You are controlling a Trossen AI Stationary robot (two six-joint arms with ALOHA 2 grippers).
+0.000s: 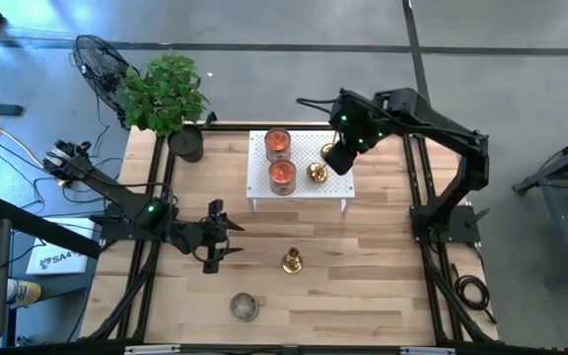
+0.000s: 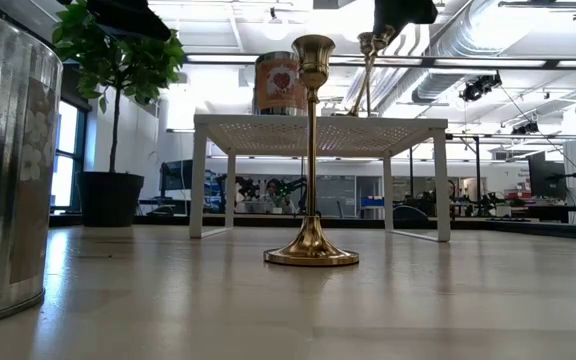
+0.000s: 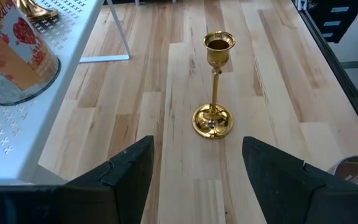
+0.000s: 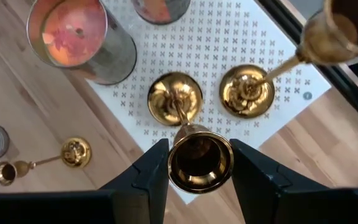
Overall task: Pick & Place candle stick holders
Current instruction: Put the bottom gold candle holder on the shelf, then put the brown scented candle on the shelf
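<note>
Two candle stick holders [image 4: 244, 91] stand close on the white rack [image 4: 229, 37], right tool [image 4: 197, 163] gripping one cup, risking toppling its neighbour; left tool [image 3: 197, 171] wide, third holder [image 3: 214, 93] on counter [image 3: 185, 180].

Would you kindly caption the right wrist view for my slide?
Right gripper closed around a brass candlestick on the white rack, beside another candlestick and two jar candles.

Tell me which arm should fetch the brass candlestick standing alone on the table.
Left, probably. Its open pincer already faces the candlestick, nothing between. The right pincer is over the white shelf, its fingers on either side of another candlestick.
</note>
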